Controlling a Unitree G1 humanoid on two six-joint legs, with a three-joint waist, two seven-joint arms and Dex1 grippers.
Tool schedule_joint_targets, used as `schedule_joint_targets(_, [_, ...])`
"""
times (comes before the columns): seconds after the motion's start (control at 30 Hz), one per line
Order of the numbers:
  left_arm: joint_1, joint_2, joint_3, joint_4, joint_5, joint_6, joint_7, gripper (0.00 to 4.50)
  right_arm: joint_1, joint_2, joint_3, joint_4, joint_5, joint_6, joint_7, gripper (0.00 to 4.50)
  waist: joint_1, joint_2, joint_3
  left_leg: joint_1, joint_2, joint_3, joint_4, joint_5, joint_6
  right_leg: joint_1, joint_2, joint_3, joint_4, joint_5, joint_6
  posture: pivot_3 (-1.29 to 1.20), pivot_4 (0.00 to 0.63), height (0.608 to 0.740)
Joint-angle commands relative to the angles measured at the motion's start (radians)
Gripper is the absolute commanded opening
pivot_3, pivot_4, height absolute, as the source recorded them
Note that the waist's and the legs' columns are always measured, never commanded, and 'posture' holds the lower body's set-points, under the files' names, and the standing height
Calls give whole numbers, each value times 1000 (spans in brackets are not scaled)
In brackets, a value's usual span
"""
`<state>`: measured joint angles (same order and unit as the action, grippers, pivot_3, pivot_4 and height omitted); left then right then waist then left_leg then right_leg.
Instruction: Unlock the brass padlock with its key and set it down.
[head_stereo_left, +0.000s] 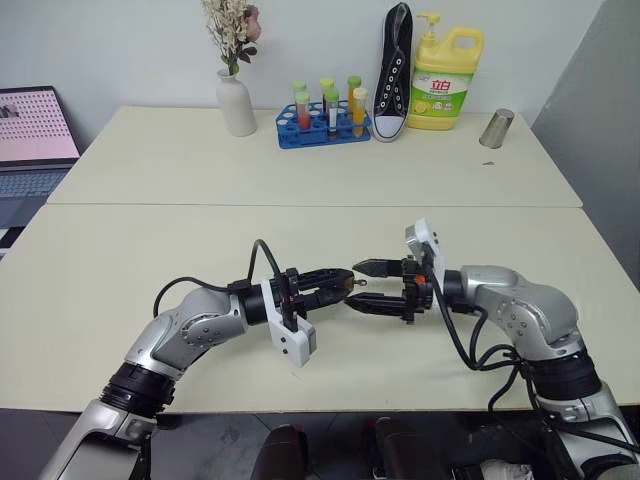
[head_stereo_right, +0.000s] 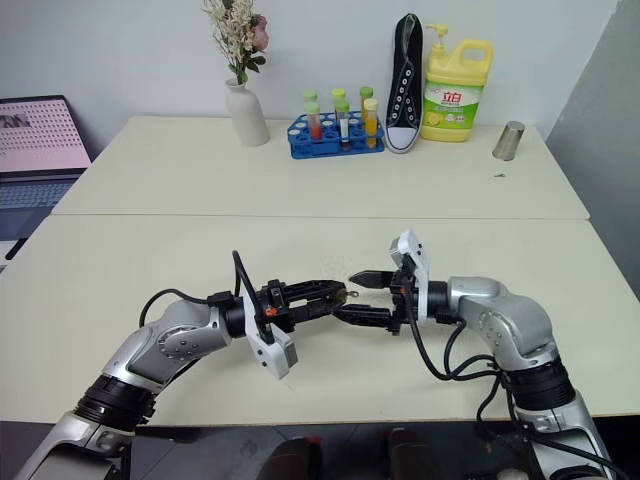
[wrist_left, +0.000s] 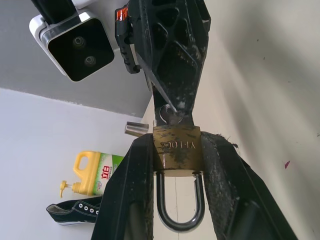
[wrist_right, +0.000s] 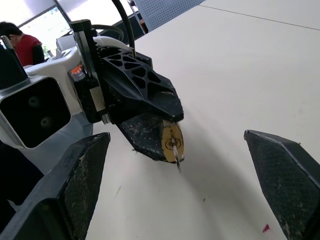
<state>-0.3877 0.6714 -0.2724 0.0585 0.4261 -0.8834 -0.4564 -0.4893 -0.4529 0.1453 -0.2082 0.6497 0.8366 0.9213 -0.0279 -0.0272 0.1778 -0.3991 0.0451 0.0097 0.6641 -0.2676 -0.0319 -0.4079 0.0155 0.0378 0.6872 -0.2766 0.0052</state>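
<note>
L tool pinching brass padlock | R tool spread | bottle, shoe behind

Two cream tables, pale wall

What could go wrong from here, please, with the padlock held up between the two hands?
The left hand pinches the brass padlock by its narrow sides above the table; a nudge could twist it loose. The right hand stands wide open around the key in the lock, so closing off-centre could push the key askew or miss it.
</note>
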Motion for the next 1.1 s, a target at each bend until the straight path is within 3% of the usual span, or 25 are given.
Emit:
schedule_joint_targets(0.03, [-8,4,8,-29,-25,-16,-1,972,-14,13,6,-23,8,-5,1,4500,0,0,0,0,0,0,0,0,0,0,0,0,0,0,0,0,150,740])
schedule_joint_targets(0.17, [-7,4,10,-31,-21,-18,-5,972,-21,20,12,-15,8,-3,1,4500,0,0,0,0,0,0,0,0,0,0,0,0,0,0,0,0,150,740])
schedule_joint_targets(0.27, [-5,5,11,-34,-20,-19,-7,972,-26,22,9,-10,11,0,3,3927,0,0,0,0,0,0,0,0,0,0,0,0,0,0,0,0,150,740])
schedule_joint_targets(0.6, [2,7,13,-35,-16,-27,-6,972,-38,25,5,0,17,18,11,217,0,0,0,0,0,0,0,0,0,0,0,0,0,0,0,0,150,740])
schedule_joint_targets(0.87, [4,9,11,-34,-22,-25,-10,972,-43,27,5,3,18,13,25,143,0,0,0,0,0,0,0,0,0,0,0,0,0,0,0,0,150,740])
schedule_joint_targets(1.07, [12,13,5,-50,-109,-4,-52,972,-49,27,3,7,19,8,37,143,0,0,0,0,0,0,0,0,0,0,0,0,0,0,0,0,150,740])
schedule_joint_targets(1.1, [15,13,5,-59,-138,8,-64,1322,-50,27,2,8,21,10,37,143,0,0,0,0,0,0,0,0,0,0,0,0,0,0,0,0,150,740])
